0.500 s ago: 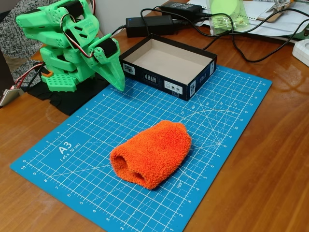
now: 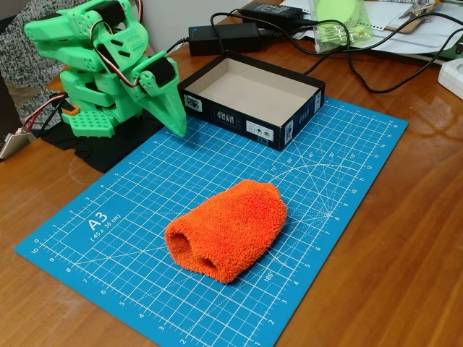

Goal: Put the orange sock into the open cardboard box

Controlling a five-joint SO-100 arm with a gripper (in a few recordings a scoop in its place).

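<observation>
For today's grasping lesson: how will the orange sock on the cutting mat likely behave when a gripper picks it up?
The orange sock looks thick and fuzzy, so it will probably squash and sag rather than stay stiff. Its terry pile should give decent grip. Lying low and wide on the blue mat, it seems unlikely to roll.

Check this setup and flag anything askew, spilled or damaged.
Nothing stands out. The orange sock lies as an intact bundle on the blue cutting mat, apart from the open cardboard box, which sits flat, empty and undamaged at the mat's far edge. The green gripper is folded down beside the box, touching neither.
</observation>
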